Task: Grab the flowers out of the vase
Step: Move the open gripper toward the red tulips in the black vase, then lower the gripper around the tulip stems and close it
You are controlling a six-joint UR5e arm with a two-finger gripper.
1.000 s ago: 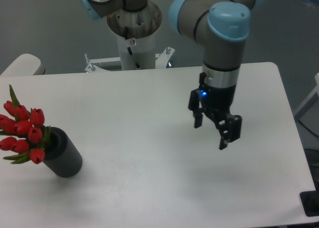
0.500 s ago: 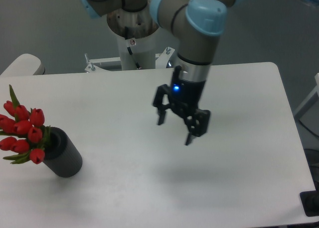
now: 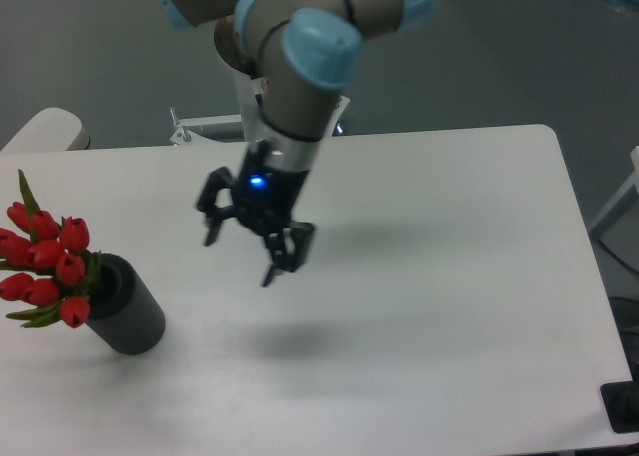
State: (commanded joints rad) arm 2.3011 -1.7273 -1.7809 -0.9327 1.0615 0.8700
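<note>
The flowers (image 3: 45, 264) sit in the vase (image 3: 125, 306) at the lower left of the frame, their red buds leaning out to the left over the white surface (image 3: 439, 306). The vase tilts toward the left edge. The claw (image 3: 240, 259) hangs above the surface just left of the frame's centre, its fingers spread apart and holding nothing, well apart from the flowers.

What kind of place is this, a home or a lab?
Probably a robotics lab: a robot arm's open gripper over a bare white table, with only the flowers in a vase as props.
</note>
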